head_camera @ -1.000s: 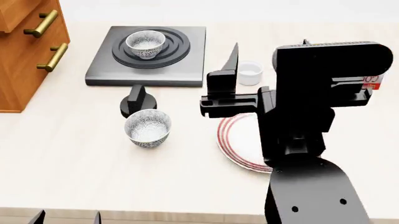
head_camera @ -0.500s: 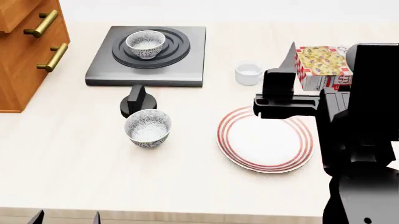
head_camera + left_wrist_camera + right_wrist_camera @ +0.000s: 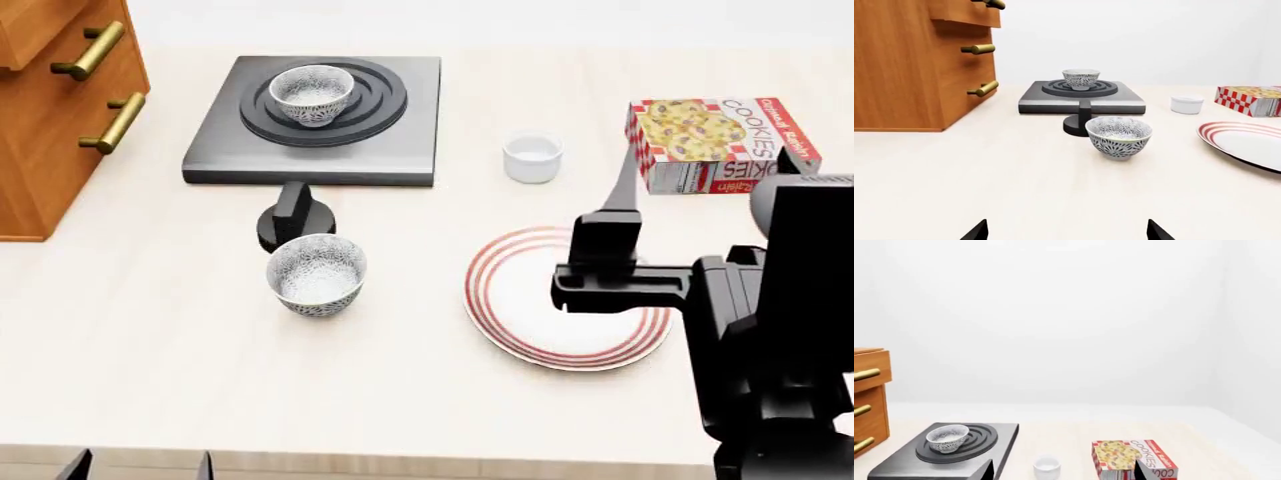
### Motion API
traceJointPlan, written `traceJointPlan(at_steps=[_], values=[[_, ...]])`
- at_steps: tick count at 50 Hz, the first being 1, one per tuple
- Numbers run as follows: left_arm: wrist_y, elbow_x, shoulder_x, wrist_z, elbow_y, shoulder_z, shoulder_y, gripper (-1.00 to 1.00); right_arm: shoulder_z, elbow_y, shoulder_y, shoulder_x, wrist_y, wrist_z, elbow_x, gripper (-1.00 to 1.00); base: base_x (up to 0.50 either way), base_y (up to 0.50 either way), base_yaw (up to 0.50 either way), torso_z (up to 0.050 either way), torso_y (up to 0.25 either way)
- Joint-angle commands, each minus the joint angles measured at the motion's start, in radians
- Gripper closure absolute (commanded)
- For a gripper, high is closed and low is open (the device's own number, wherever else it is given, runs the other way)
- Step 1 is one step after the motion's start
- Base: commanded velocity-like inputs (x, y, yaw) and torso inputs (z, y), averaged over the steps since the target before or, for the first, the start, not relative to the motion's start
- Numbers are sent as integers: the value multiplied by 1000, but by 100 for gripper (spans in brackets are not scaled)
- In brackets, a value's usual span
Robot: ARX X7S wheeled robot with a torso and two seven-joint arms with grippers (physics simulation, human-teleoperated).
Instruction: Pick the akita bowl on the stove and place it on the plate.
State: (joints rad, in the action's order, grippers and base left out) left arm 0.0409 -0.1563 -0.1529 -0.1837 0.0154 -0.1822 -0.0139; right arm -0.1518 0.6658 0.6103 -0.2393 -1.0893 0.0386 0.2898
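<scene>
The akita bowl (image 3: 311,95) stands upright on the ring burner of the stove (image 3: 214,150), far left of the table; it also shows in the wrist views (image 3: 1081,79) (image 3: 947,437). The red-ringed plate (image 3: 534,300) lies empty at the front right. My right gripper (image 3: 625,185) hangs open above the plate's right side, its tips (image 3: 1064,475) wide apart with nothing between them. My left gripper (image 3: 140,468) is open low at the table's front edge, far from the stove. In its own view the left gripper (image 3: 1067,232) also holds nothing.
A second identical bowl (image 3: 316,275) stands in front of the stove's black knob (image 3: 294,215). A small white cup (image 3: 533,158) and a cookies box (image 3: 721,140) sit behind the plate. A wooden drawer cabinet (image 3: 60,100) borders the stove's left side.
My right arm has swung from the table's middle to the right and back toward me, uncovering the cup, cookies box and plate. Both bowls have stayed put.
</scene>
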Motion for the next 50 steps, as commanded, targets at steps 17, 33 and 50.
traceJointPlan(at_steps=[17,33,50], values=[[-200,8,-34,-61,-184,-18,-56,-100,8,5,-26,-10,38,-3,13,-100,0,0,0,0,0],[-747,-135,-40,-99,-428,49,-469,-100,19,-5,-25,-22,46,3,12,-100,0,0,0,0,0],[-841,-164,12,-112,-167,50,-690,-100,37,1,-22,-34,39,6,18,-100,0,0,0,0,0]])
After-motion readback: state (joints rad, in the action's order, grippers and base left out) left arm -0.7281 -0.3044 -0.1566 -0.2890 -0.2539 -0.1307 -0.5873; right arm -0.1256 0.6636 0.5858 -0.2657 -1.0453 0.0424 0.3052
